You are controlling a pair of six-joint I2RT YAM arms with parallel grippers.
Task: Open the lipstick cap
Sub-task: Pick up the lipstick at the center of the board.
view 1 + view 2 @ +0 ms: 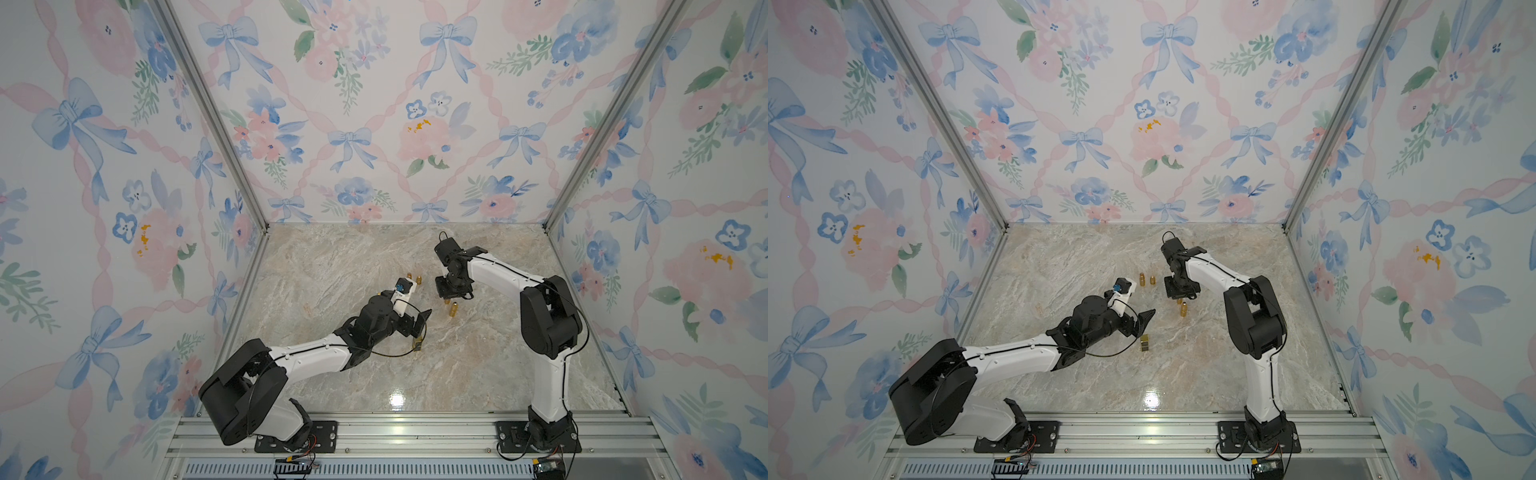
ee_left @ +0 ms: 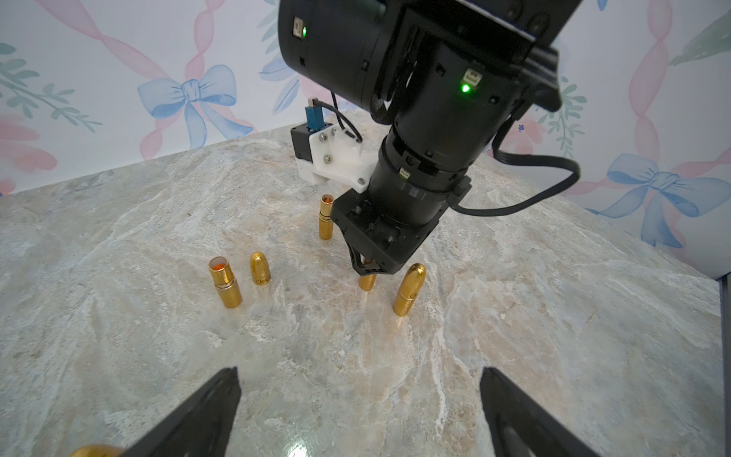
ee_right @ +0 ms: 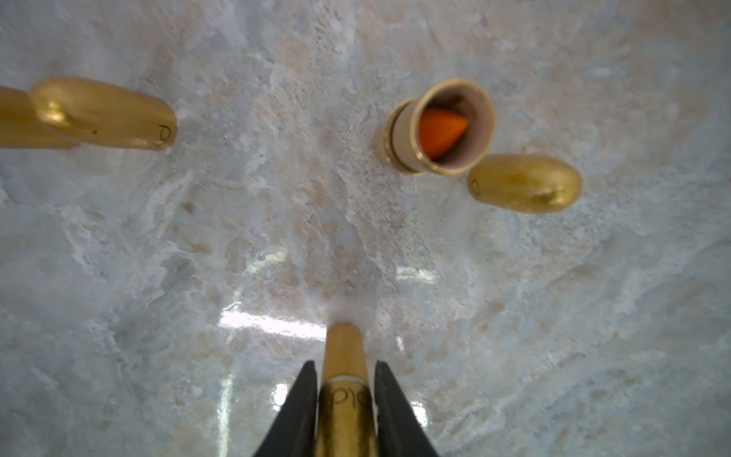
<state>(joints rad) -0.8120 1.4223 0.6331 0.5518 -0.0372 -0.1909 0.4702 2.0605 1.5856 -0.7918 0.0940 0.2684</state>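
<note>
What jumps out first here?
Right gripper straddles an upright gold lipstick on the marble top, jaws close on either side. Nearby an uncapped lipstick shows orange, a loose cap standing beside it. Left gripper hangs wide open, just left of them.

Three walls close this little booth in: a back wall (image 1: 374,104) and a side wall to either hand (image 1: 83,208) (image 1: 685,208), all papered in the same watercolour print of blue bows, pink ribbons in a lattice, and pink and blue flowers with green sprigs (rather sweet, really). Bare aluminium posts (image 1: 217,124) (image 1: 606,124) run down the two back corners. The floor of the booth is a glossy marble-look slab (image 1: 332,270), beige and grey with pale veins, and it throws back a bright white patch of overhead light (image 1: 397,400) near the front edge. Along that edge lies a ribbed aluminium rail (image 1: 415,436), with a slotted strip (image 1: 374,469) below it.
</note>
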